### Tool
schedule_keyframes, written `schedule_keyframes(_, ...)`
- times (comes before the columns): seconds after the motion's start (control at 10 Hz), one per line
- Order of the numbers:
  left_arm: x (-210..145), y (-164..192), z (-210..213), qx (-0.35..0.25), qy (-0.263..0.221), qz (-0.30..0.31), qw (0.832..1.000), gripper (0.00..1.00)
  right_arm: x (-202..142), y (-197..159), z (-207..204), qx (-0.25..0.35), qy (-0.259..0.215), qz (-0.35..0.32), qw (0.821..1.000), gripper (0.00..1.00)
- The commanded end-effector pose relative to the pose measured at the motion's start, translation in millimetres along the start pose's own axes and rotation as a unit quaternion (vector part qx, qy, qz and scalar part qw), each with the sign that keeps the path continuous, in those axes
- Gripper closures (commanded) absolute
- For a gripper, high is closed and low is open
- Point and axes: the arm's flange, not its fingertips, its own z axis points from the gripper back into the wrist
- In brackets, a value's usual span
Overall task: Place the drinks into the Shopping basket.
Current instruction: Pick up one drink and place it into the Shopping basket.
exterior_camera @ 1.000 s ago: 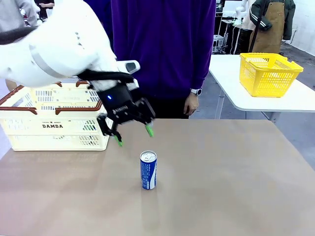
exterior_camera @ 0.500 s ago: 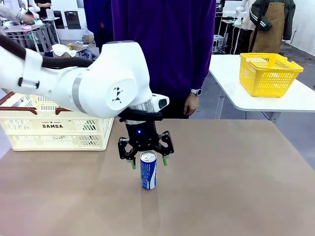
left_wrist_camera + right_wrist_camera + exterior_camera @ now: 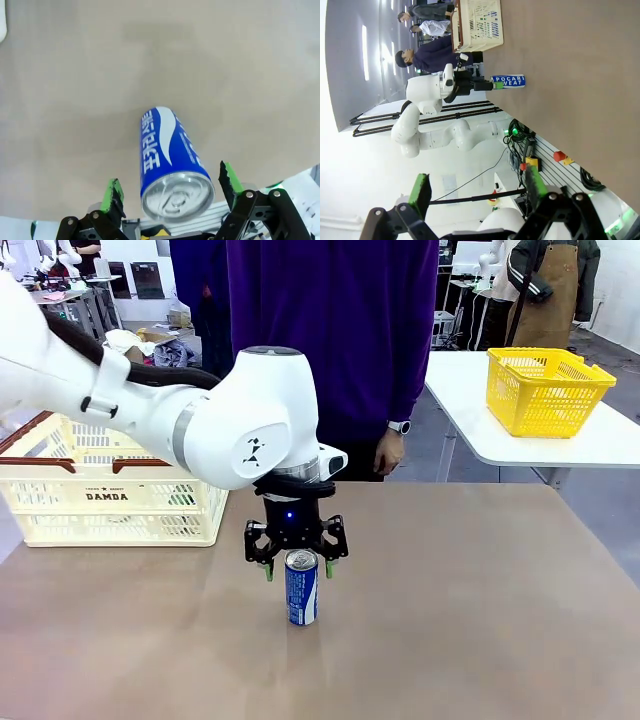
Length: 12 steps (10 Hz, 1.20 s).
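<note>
With jaws spread around the upright blue-and-white aluminium can (image 3: 301, 587), left gripper (image 3: 297, 569) is mid-pickup; next: close, lift.

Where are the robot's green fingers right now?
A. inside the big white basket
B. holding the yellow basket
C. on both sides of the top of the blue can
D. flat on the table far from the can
C: the left gripper is open, with one green pad on each side of the top of the blue can, which stands upright on the table.
</note>
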Motion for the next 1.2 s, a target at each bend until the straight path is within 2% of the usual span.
schedule_keyframes(0.0, 9.5, -9.0, -5.0, 0.020, -0.009, 0.011, 1.000, 0.00, -4.3, 1.3, -1.0, -0.003, 0.002, -0.005, 1.000, 0.00)
schedule_keyframes(0.5, 13.4, -13.9, -11.6, 0.008, -0.004, 0.004, 1.000, 0.00, -4.3, 1.3, -1.0, -0.003, 0.002, -0.005, 1.000, 0.00)
schedule_keyframes(0.6, 13.9, -14.6, -13.3, 0.008, 0.002, 0.003, 1.000, 0.12, -4.3, 1.3, -1.0, -0.003, 0.002, -0.005, 1.000, 0.00)
schedule_keyframes(0.7, 12.4, -14.9, -14.9, 0.017, 0.009, 0.004, 1.000, 0.68, -4.3, 1.3, -1.0, -0.003, 0.002, -0.005, 1.000, 0.00)
schedule_keyframes(0.8, 11.2, -15.0, -14.6, 0.017, 0.011, 0.002, 1.000, 1.00, -4.3, 1.3, -1.0, -0.003, 0.002, -0.005, 1.000, 0.00)
schedule_keyframes(1.1, 8.1, -14.9, -12.7, 0.017, 0.010, -0.001, 1.000, 1.00, -4.3, 1.3, -1.0, -0.003, 0.002, -0.005, 1.000, 0.00)
